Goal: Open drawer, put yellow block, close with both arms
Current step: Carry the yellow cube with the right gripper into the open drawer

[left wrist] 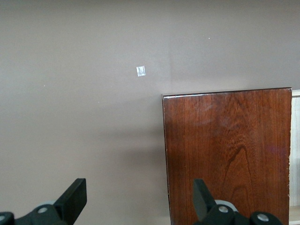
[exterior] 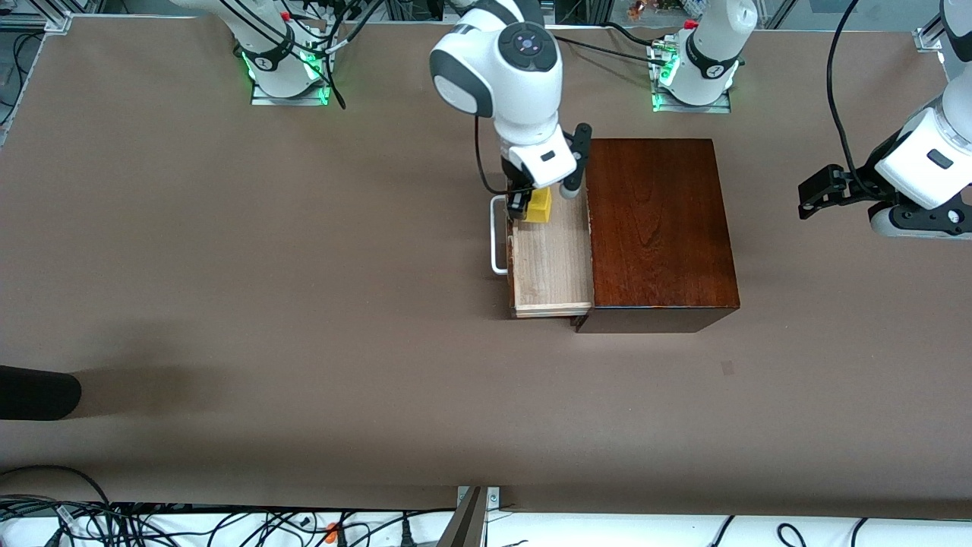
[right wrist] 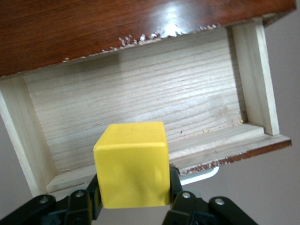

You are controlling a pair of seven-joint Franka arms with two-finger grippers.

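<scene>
You will find no readable text, label, brand or number on anything in these views.

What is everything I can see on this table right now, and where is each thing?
box: one, dark reddish-brown wood, on the table toward the left arm's end.
drawer: one, pale wood, pulled out of the box toward the right arm's end, nothing lying in it.
handle: one, white bar, on the drawer's front.
yellow block: one, bright yellow, held over the open drawer.
table: one, brown.
right gripper: one, black fingers shut on the yellow block, over the drawer.
left gripper: one, black fingers open, waiting over the table beside the box.
</scene>
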